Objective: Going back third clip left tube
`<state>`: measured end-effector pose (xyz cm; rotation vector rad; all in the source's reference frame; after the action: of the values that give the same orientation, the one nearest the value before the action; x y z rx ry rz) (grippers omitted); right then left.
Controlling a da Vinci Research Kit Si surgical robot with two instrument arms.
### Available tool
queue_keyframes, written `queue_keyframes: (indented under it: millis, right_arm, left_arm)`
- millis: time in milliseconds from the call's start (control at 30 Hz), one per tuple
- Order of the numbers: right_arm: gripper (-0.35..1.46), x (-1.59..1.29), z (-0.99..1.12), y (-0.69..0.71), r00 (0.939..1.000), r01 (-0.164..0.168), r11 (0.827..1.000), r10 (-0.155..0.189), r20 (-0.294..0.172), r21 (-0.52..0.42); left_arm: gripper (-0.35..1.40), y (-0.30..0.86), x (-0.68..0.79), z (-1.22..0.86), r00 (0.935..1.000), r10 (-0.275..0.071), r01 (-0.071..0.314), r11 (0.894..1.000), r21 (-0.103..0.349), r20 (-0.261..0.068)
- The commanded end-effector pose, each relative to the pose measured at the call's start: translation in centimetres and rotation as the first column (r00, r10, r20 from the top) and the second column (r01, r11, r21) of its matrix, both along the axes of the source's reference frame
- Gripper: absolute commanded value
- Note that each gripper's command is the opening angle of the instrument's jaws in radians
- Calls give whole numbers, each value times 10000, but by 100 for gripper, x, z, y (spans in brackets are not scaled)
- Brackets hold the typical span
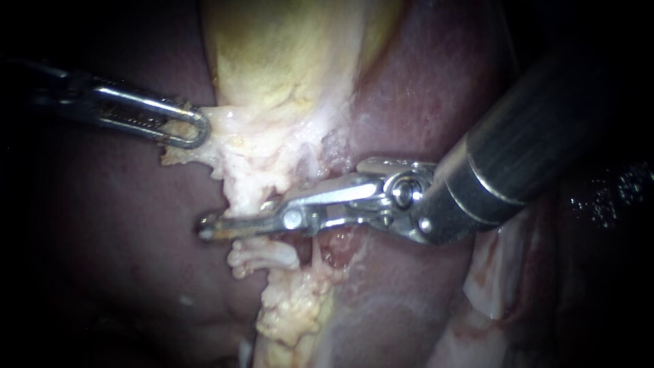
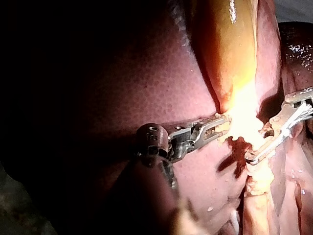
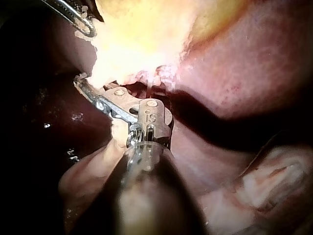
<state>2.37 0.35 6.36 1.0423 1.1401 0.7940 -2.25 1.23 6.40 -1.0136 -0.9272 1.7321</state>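
right instrument (image 1: 212,229): comes in from 2 o'clock with its tip stretched toward 9 o'clock, lying right across the pale strand (image 1: 248,191) under the gallbladder. Honestly can't tell from any view whether it's clamped or let go.
left instrument (image 1: 194,128): in from 9 o'clock, jaws clenched on a flap of pale tissue (image 1: 219,136) at the gallbladder's edge, holding it out toward 9 o'clock.
tube (image 1: 262,253): a whitish, clip sits just at 6 o'clock of the right instrument's tip, across that strand running 12 to 6. Can't say whether the strand's the left tube.
clip: beyond that whitish one, none I can make out for sure, since the metal covers that spot.
gallbladder (image 1: 272,54): yellowish, up at 12 o'clock.
liver (image 1: 116,245): dark red, all around.
progress: my guess is the going-back has hardly begun, because the tip is on the strand rather than clear of it. What's left is drawing off toward 2 o'clock without snagging anything. I can't confirm the third clip is seated.
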Motion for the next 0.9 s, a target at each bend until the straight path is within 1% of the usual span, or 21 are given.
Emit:
queue_keyframes:
  millis: [33, 100, 133, 200, 267, 333, 433, 567, 667, 800, 900]
  right_arm:
    - [-35, 0, 1, 0, 10000, 3, 10000, -3, -22, 7]
    - [-35, 0, 1, -1, 9995, 41, 10000, -38, -328, 83]
    - [-23, 0, 2, -1, 9993, 10, 10000, -6, -376, 89]
    - [13, 3, 5, -2, 9992, -13, 10000, 16, -392, 77]
    - [27, 5, 7, -2, 9993, -26, 10000, 29, -381, 67]
    - [36, 7, 13, -2, 9992, -35, 10000, 33, -391, -69]
    - [42, 11, 23, -3, 9988, -21, 9980, -10, -485, -631]
    - [45, 13, 41, -5, 9983, 20, 9932, -87, -572, -1163]
    - [48, 11, 55, -4, 9989, -174, 9878, 103, -463, -1548]
    - [49, 5, 66, 2, 9988, -375, 9780, 304, -376, -2054]
    - [49, -1, 71, 6, 9987, -421, 9698, 338, -383, -2402]
  left_arm:
    - [-35, 0, 0, 0, 10000, 0, 0, 10000, 0, 0]
    - [-35, 0, 0, 0, 10000, 0, 0, 10000, 0, 0]
    - [-35, 0, 0, 0, 10000, 0, 0, 10000, 0, 0]
    - [-35, 0, 0, 0, 10000, 0, 0, 10000, 0, 0]
    - [-35, 0, 0, 0, 10000, -1, 1, 10000, 0, -1]
    - [-35, 0, 0, 0, 10000, -1, 1, 10000, 1, 0]
    - [-35, 0, 0, -1, 10000, 0, 0, 10000, 2, 0]
    - [-35, 0, 1, -1, 10000, 1, -1, 10000, 3, 1]
    - [-35, 0, 1, -1, 10000, 2, -2, 10000, 5, 2]
    - [-35, 0, 1, -3, 10000, -2, 2, 10000, 8, 1]
    - [-35, -1, 1, -3, 10000, -2, 2, 10000, 10, 1]
